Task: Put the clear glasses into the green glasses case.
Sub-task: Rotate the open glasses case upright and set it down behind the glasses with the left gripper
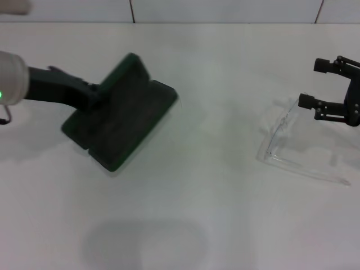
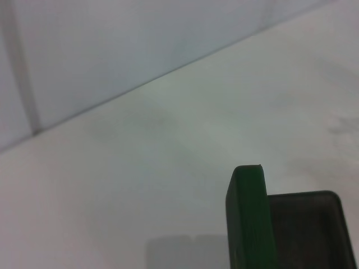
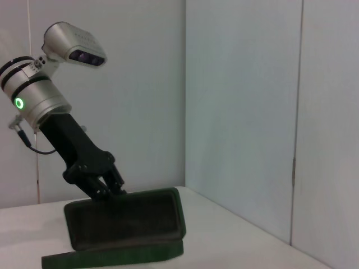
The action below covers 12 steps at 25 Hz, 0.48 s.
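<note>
White table — pale tiled wall behind it.

Left pincer at green glasses case rim (fingers hidden); right pincer far right, fingers spread.

Glasses case left, held above table; glasses right.

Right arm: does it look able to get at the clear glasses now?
Probably yes. The right gripper hangs open just beyond the clear glasses, nothing lying between; the left gripper is away at the green glasses case.
</note>
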Motion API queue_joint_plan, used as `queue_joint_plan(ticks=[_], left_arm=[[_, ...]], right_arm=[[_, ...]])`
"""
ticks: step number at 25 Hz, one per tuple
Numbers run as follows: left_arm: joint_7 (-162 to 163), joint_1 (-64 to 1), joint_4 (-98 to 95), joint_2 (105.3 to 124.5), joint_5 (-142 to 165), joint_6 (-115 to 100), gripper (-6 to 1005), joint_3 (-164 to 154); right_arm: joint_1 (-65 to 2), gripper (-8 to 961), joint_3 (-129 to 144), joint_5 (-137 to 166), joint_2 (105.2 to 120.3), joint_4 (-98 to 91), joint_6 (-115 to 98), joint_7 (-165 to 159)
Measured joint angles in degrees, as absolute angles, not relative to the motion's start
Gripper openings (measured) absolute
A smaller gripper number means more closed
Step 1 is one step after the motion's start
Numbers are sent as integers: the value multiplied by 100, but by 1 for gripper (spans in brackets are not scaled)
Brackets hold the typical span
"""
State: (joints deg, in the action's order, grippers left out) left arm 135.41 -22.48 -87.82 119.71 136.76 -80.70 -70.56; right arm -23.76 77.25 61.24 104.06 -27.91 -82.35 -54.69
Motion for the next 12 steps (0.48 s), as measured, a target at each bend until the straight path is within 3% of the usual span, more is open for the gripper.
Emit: queue_joint_plan(ticks=[12], left_arm=[[11510,-2346,-8757,11968,14329,-6953,231,-8493]], right_arm=[[-1788,842,7105,6210,10388,-2804,-8639,-5426]])
